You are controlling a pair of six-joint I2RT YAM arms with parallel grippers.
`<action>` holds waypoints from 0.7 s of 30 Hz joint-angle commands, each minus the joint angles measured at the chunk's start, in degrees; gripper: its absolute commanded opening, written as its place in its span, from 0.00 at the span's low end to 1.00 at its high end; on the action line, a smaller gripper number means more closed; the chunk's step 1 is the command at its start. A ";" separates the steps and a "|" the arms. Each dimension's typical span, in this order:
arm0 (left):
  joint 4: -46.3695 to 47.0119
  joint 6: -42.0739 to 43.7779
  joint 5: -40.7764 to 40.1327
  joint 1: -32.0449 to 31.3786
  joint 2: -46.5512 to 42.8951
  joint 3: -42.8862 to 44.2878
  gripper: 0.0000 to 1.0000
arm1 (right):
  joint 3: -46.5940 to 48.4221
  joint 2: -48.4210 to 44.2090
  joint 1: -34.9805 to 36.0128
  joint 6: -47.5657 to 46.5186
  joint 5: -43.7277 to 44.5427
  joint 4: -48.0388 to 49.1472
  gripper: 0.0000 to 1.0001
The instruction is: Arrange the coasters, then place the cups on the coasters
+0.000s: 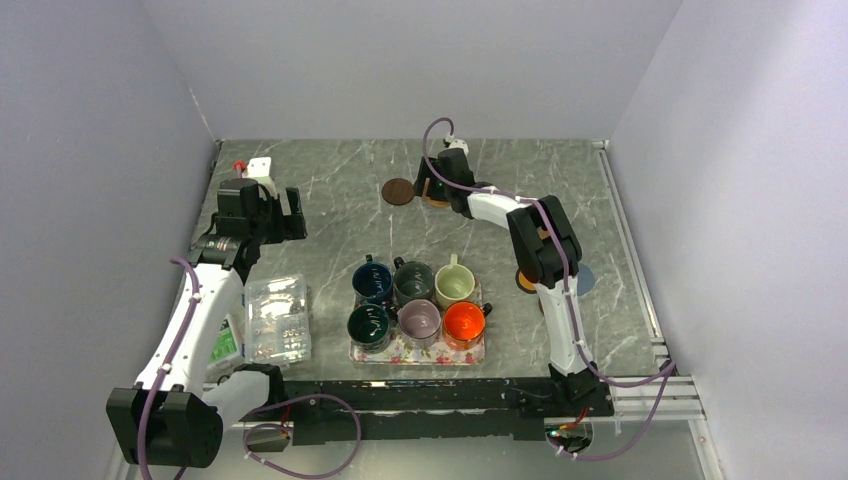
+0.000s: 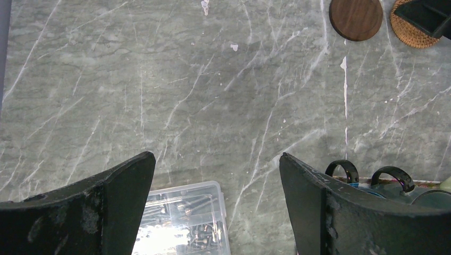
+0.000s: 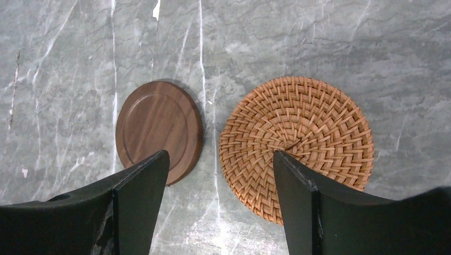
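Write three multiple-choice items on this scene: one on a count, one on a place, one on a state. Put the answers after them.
1. How many cups stand on the floral tray? A four; B six; C eight.
2. The woven coaster lies: A on the tray; B on the table beside the dark wooden coaster; C stacked on the dark wooden coaster.
3. The left gripper has its fingers: A open, holding nothing; B shut on a cup; C shut on a coaster.
Answers: 1 B, two rows of three; 2 B, a strip of table shows between them; 3 A, they stand wide apart with nothing gripped.
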 commanded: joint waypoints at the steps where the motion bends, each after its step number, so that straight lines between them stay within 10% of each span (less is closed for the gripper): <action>1: 0.39 0.64 1.34 -0.14 -0.66 1.10 0.94 | 0.47 4.26 0.84 1.86 -1.64 -5.89 0.75; 21: 0.56 0.55 1.63 -0.18 -0.59 1.10 0.94 | 0.33 3.79 3.02 2.50 -1.69 -6.43 0.73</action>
